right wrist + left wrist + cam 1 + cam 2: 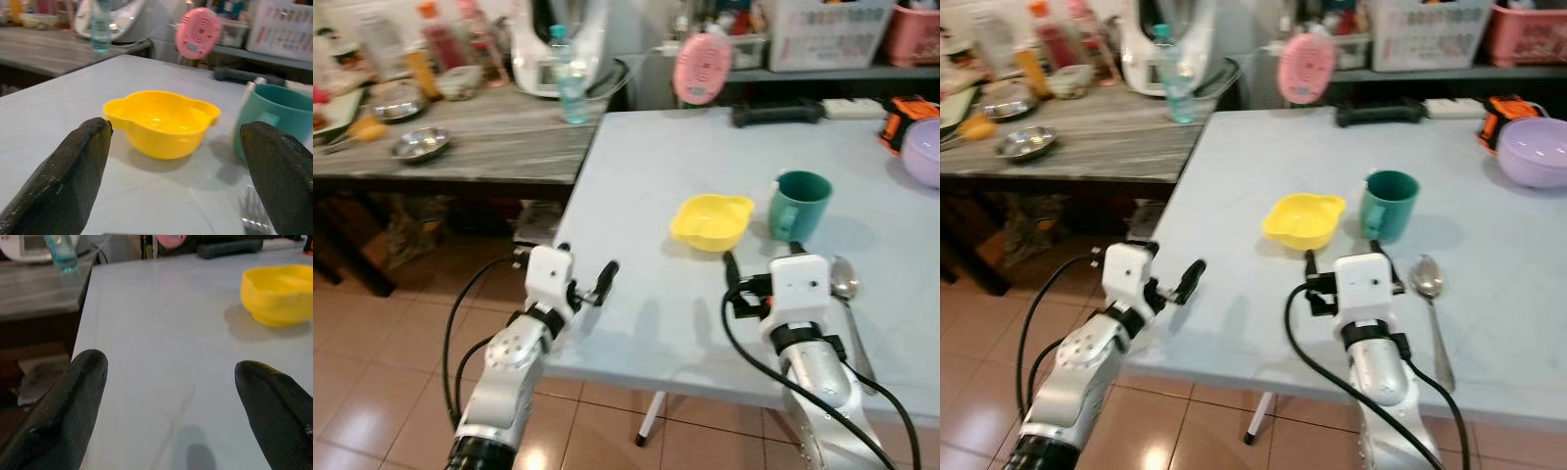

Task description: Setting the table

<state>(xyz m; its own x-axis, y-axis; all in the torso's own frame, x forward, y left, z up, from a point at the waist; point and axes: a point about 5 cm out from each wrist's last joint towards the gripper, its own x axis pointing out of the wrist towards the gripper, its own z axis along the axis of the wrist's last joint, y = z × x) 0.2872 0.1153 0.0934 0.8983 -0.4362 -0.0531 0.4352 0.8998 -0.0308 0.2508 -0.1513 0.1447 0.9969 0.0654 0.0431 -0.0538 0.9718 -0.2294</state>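
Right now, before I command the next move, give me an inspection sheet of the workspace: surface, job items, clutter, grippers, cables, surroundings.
Surface: pale blue table, bare in front of the left arm.
Job's things: yellow bowl upright and empty; teal mug upright just beside it, on its right; metal spoon flat on the table, right of the right wrist.
Clutter: lilac bowl and orange-black device at the far right; black bar at the far edge.
Grippers: left gripper open over the table's near left edge; right gripper open, aimed at the yellow bowl.
Cables: black cables looped along both forearms.
Surroundings: wooden counter on the left with water bottle, steel dishes; tiled floor.
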